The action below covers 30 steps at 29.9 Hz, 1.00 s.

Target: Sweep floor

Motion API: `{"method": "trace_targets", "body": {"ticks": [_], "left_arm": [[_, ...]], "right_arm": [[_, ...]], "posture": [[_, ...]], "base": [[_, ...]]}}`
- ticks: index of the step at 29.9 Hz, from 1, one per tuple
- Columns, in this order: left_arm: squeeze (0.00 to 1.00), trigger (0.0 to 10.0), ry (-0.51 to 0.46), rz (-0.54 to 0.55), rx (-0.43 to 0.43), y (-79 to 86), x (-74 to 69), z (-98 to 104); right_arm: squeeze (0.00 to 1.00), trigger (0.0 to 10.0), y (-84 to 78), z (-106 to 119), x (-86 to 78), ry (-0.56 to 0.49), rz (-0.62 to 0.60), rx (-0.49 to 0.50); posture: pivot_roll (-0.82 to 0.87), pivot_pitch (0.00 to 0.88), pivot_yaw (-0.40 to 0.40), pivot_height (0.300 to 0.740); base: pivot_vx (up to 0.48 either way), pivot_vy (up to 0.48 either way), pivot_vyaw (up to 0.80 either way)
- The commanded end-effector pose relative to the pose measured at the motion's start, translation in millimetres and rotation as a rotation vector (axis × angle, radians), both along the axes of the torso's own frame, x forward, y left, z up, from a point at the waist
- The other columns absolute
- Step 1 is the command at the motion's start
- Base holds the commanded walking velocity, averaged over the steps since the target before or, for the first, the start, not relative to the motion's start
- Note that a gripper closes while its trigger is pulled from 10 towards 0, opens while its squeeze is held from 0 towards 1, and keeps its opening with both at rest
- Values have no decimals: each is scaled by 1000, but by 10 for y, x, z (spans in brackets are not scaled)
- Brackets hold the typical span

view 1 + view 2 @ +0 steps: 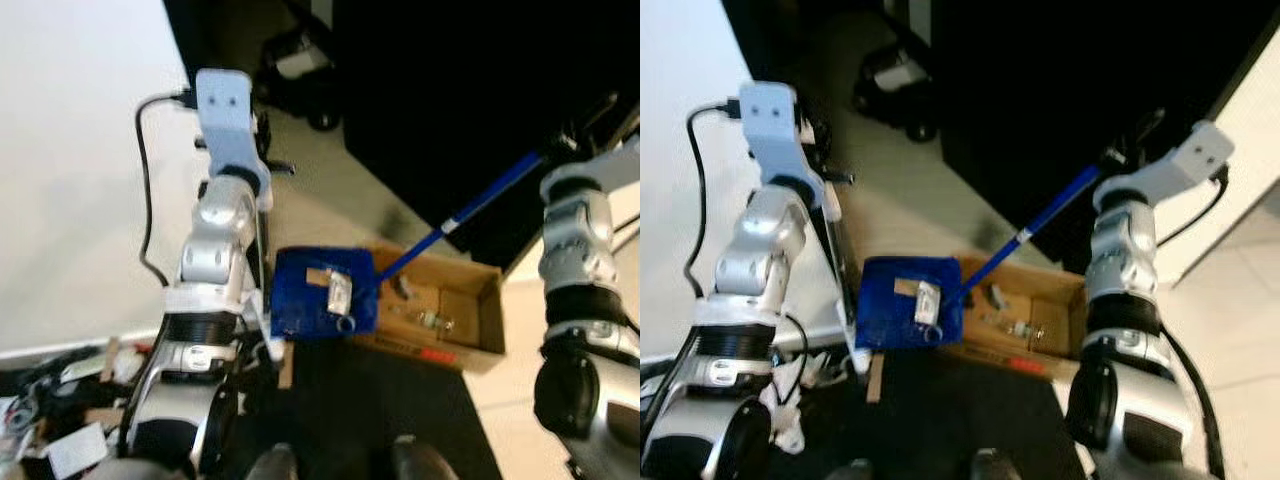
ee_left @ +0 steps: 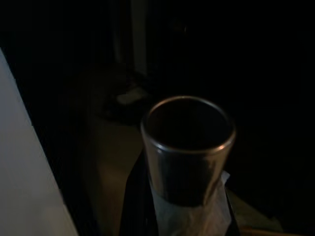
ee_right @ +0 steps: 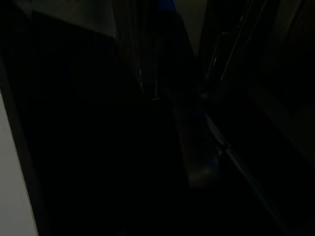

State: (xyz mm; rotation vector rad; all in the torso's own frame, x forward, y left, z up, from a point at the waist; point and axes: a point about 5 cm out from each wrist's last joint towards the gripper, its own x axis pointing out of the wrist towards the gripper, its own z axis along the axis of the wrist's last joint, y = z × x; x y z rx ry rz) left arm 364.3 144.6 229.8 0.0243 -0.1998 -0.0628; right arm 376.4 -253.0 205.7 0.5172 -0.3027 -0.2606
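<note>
Blue dustpan (image 1: 322, 294) carrying debris sits at the edge of the cardboard box (image 1: 470, 320), broom (image 1: 470, 215) at its left; end effector states cannot be told; risk: tilting the pan short of the box would spill debris onto the floor (image 1: 330, 190).

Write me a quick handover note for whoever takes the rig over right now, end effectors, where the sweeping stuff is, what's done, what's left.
Left end effector: raised at the broom's upright handle; finger state unclear.
Right end effector: up at the top of the blue dustpan handle; grip hidden in the dark.
Blue dustpan is up over the edge of the open cardboard box, with paper scraps and a small ring in it.
The broom's lower end meets the dustpan's edge.
Done: some debris collected in the pan; the box also holds bits.
Left: litter pile by the left leg; empty the pan.
</note>
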Motion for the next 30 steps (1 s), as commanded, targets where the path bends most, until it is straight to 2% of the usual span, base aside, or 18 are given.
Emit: {"method": "trace_targets", "body": {"ticks": [1, 14, 30], "left_arm": [[0, 10000, -45, -13, 8, -38, -15, 93], [0, 10000, -40, -13, 0, -42, -11, 87], [0, 10000, -15, -5, -19, -26, -4, 49]], "right_arm": [[0, 10000, -62, 99, -24, -56, -28, 23], [0, 10000, -62, 100, -22, -56, -27, 23], [0, 10000, -61, 95, -20, -54, -25, 23]], "posture": [[-35, 0, 31, 740], [-35, 0, 31, 740], [-34, 1, 29, 740]], "base": [[0, -450, 0], [0, -439, 0], [0, 0, 0]]}}
